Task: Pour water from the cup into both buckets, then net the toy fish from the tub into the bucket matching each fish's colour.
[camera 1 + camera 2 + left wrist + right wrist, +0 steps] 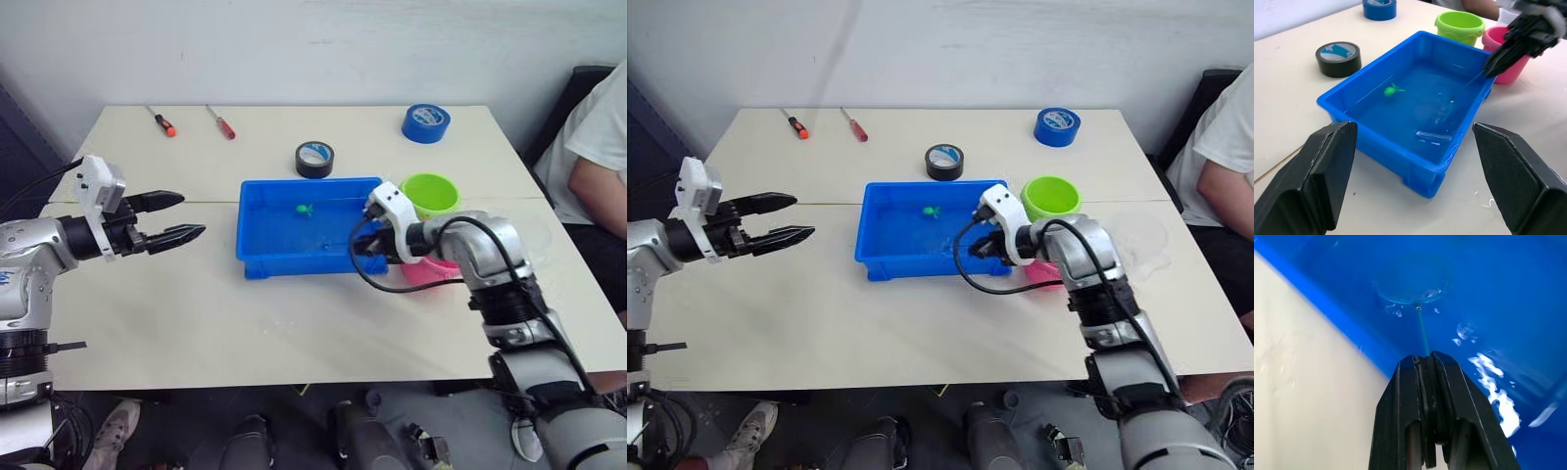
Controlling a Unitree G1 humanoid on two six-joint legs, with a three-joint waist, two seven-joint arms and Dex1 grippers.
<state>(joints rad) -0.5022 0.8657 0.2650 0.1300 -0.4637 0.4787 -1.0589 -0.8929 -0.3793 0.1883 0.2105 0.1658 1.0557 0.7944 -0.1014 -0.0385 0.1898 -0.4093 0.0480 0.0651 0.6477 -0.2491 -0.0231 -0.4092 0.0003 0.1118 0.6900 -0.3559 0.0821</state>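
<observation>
One green toy fish (pixel 1392 90) floats in the tub (pixel 257 257), toward the far side, roughly mid-width. No other fish that I can make out in there

Net (pixel 1411 293) is dipped in the water near the middle of the tub's near side, hoop low and partly under the surface. Fish sits well apart from it, further from the robot. Right gripper (pixel 1426 358) has its fingers pressed tight on the net's thin handle, hovering over the tub's near-right corner

Risks as I see them:
- handle is thin and pinched right at its end, so water drag on a sideways sweep could twist it in the grip and tilt the hoop
- fast sweep pushes a wave ahead of the hoop, fish drifts away or water slops over the rim
- pink bucket (pixel 1506 59) and green bucket (pixel 431 194) stand just beside the tub's right end, close to the right forearm; a wide swing could clip one
- green fish belongs in the green bucket, pink one is nearer the gripper, easy wrong drop

Left gripper (pixel 174 217) is spread wide, holding nothing, well clear on the tub's left side
</observation>
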